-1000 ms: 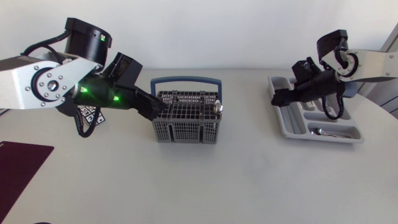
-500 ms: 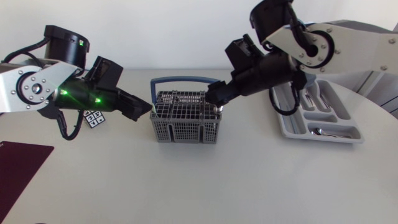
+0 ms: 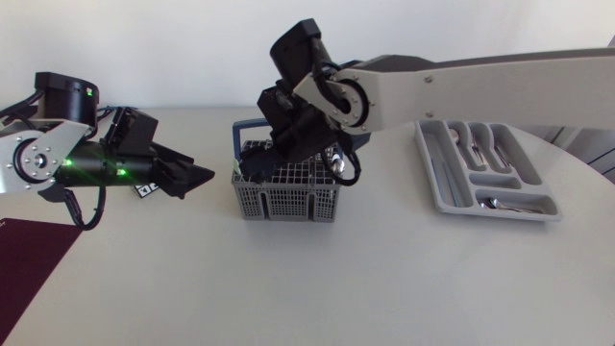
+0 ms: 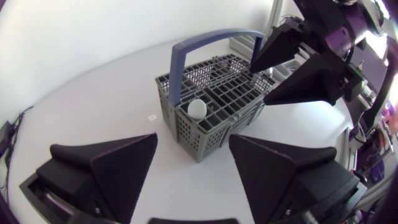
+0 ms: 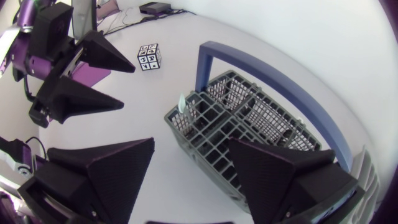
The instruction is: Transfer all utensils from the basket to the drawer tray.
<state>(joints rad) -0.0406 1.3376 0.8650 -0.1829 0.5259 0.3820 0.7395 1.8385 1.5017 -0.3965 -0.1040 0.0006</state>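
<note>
Utensils (image 4: 198, 109) stand in the grey basket (image 3: 286, 192), where the right gripper (image 5: 191, 144) hangs above with jaws spread, apparently positioned for a pick; the left gripper (image 4: 193, 138), also open and empty, sits beside the basket, the drawer tray (image 3: 434, 187) well apart beyond it.

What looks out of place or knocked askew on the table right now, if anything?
Nothing stands out. The basket stands upright, the drawer tray lies flat with utensils in its compartments, and the left gripper and right gripper have their fingers open near the basket.
</note>
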